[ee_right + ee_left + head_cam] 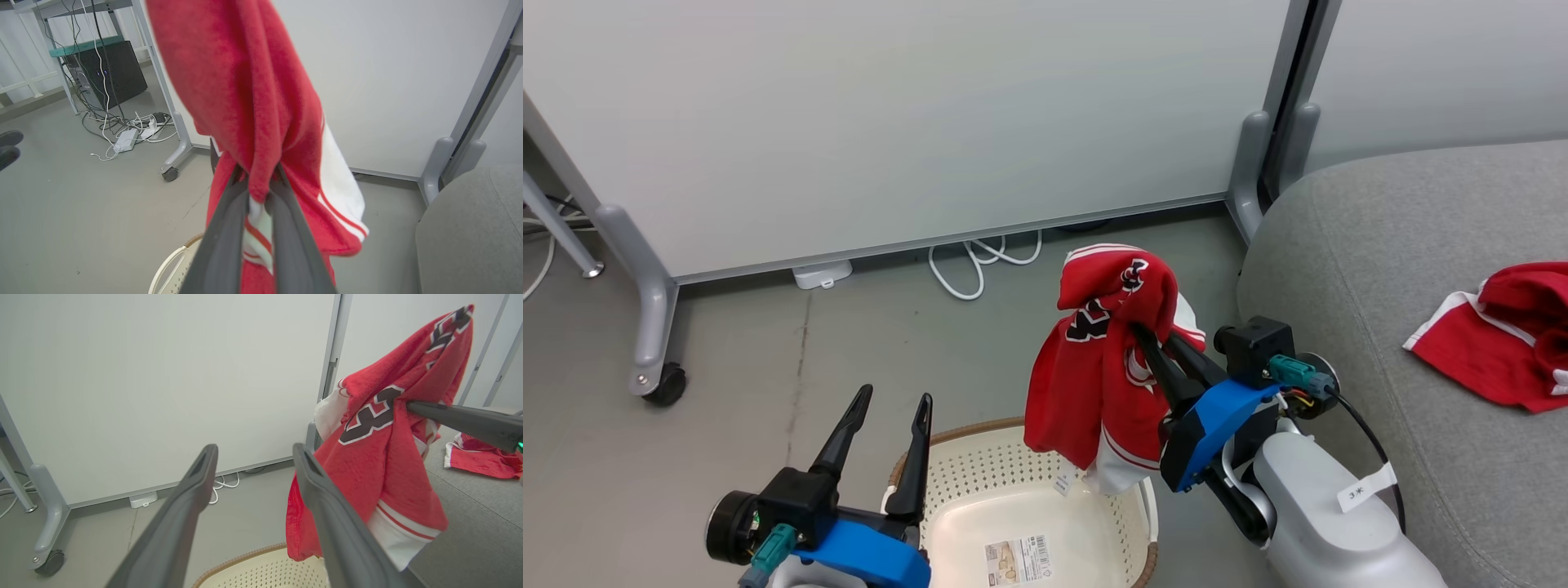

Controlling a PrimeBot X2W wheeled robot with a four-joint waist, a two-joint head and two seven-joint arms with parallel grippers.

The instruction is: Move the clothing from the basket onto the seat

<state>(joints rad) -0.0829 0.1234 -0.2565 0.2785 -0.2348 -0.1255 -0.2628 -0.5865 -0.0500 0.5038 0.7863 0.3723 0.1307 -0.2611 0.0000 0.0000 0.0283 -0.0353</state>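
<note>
A red jersey (pixel 1094 359) with black-and-white numbers hangs in the air above the cream basket (pixel 980 482), pinched by my right gripper (pixel 1143 333), which is shut on it. The same jersey (pixel 380 457) fills the right of the left wrist view, and the jersey (pixel 261 102) drapes over the right fingers (pixel 222 228). My left gripper (pixel 894 400) stands open over the basket's left rim, holding nothing. The basket's inside holds just a paper label. Another red garment (pixel 1503 343) lies on the grey sofa seat (pixel 1380 245) at the right.
A white partition panel (pixel 890 114) on grey wheeled feet (pixel 658 359) stands behind, with white cables (pixel 972 261) on the floor at its base. In the right wrist view a black computer case (pixel 106 69) and tangled cables (pixel 126 130) sit far left.
</note>
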